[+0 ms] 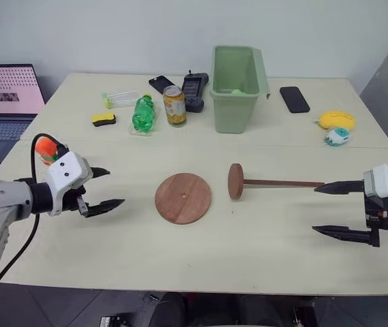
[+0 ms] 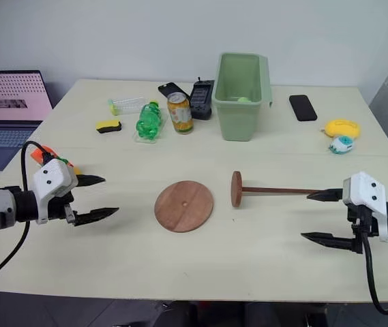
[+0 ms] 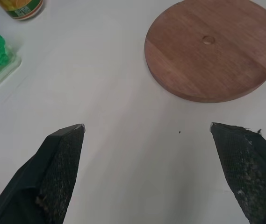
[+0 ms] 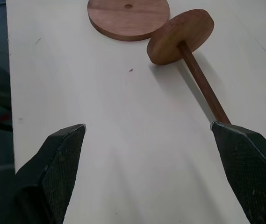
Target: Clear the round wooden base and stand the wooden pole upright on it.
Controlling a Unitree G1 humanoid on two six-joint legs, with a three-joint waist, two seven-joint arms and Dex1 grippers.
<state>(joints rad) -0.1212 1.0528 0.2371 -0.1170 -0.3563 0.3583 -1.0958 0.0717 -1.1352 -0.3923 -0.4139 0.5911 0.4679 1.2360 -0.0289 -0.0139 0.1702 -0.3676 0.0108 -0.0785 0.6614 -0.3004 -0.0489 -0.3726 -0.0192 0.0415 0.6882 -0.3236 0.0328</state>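
Note:
The round wooden base (image 1: 183, 197) lies flat at the middle of the table, bare, with a small hole at its centre. To its right the wooden pole (image 1: 282, 182) lies on its side, its end disc (image 1: 235, 181) standing on edge near the base. My left gripper (image 1: 109, 188) hovers open to the left of the base, nothing between its fingers. My right gripper (image 1: 330, 209) is open at the right, its upper fingertip close to the pole's free end; whether they touch I cannot tell.
At the back stand a green bin (image 1: 234, 87), a drink can (image 1: 174, 105), a green bottle (image 1: 143, 113), a sponge (image 1: 103, 119) and phones (image 1: 294, 99). A yellow toy (image 1: 337, 120) sits back right. An orange object (image 1: 46, 148) lies behind my left gripper; a laptop (image 1: 3, 102) stands far left.

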